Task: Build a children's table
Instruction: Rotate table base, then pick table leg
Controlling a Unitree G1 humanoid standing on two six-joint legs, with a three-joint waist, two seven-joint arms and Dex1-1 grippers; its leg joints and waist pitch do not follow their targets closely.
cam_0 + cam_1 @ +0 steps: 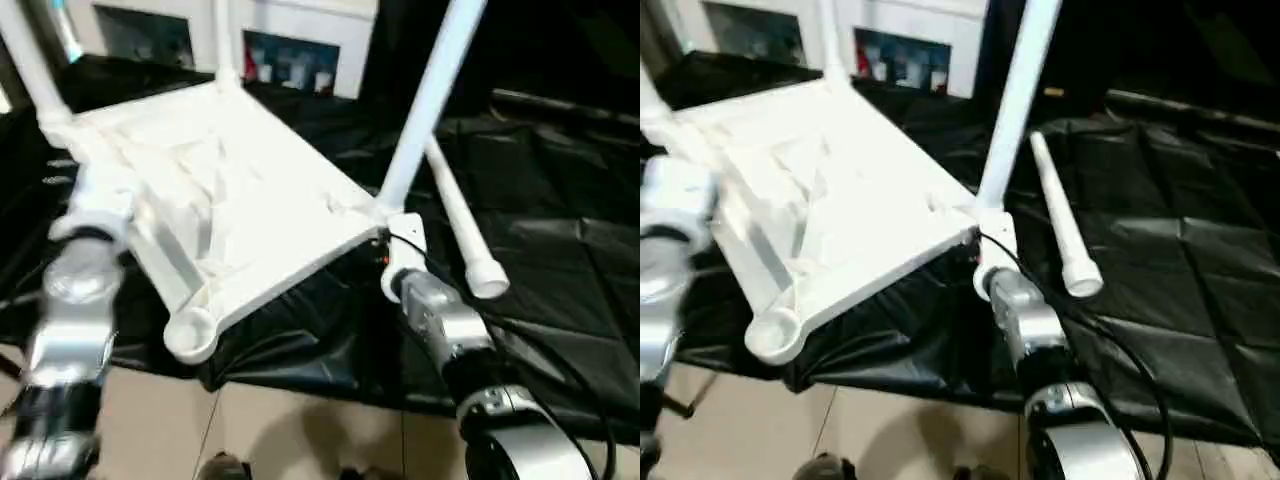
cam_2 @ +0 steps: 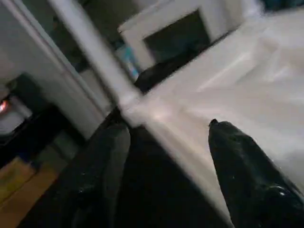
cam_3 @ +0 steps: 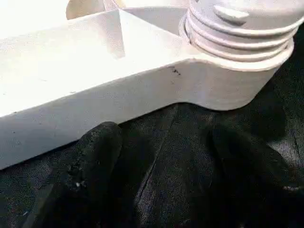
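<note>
Silver forearms rise from below toward the upturned table top (image 1: pixel 230 190), which lies ribs-up on black sheeting (image 1: pixel 560 260). Its near socket (image 1: pixel 190 335) is empty; three legs stand in the others (their tops cut off). One loose leg (image 1: pixel 460 225) lies beside it. Right gripper (image 3: pixel 161 156) is spread, holding nothing, by a corner. Left gripper (image 2: pixel 166 156) is spread at the top's edge.

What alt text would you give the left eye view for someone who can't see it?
An upside-down white table top lies on a black sheet with three legs standing in its corner sockets; the near socket is empty. A fourth leg lies loose on the sheet to the right. The robot's silver forearms reach toward the top's near corners.
</note>
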